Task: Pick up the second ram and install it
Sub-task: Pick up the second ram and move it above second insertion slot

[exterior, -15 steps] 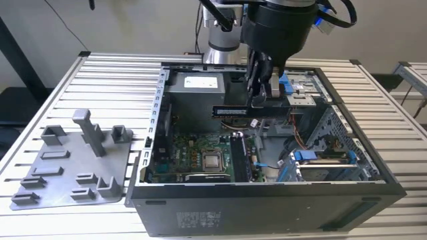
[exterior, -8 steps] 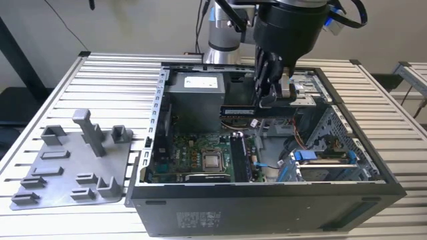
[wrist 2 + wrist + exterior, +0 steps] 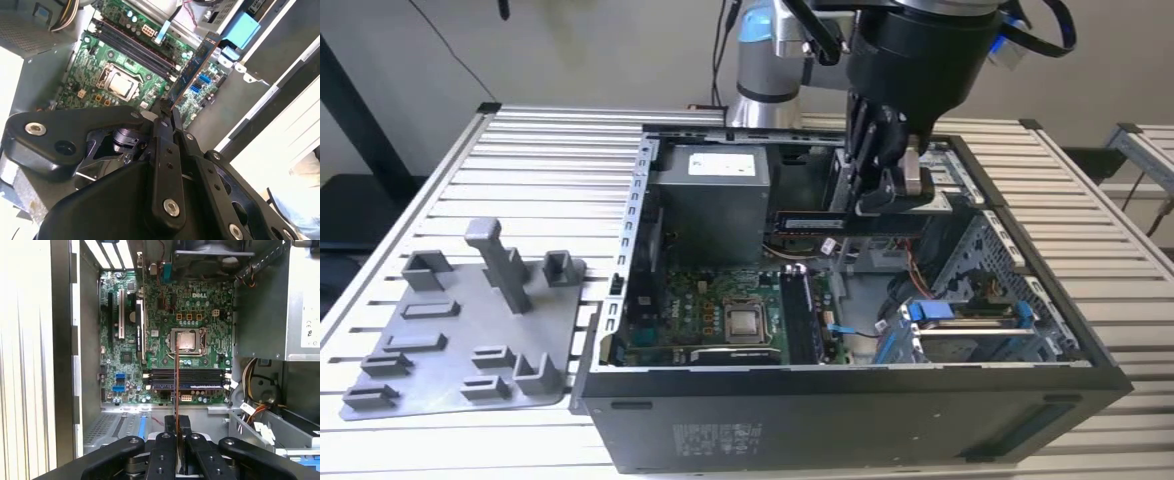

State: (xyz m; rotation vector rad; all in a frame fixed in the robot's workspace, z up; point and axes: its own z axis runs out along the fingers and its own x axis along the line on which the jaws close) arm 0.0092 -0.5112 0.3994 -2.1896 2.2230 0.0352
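One thin stick: how is it going to handle?
Light and stiff, I am judging, but fragile at the contact edge; the flat faces are the place to hold it.
And the arm?
It is hanging wrist-down over the open case, the gripper pinching the second ram level above the motherboard.

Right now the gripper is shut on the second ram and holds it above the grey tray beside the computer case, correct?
Not quite. The gripper is shut on the second ram, but holds it above the open computer case, over the motherboard, not above the grey tray. The exterior view shows this.
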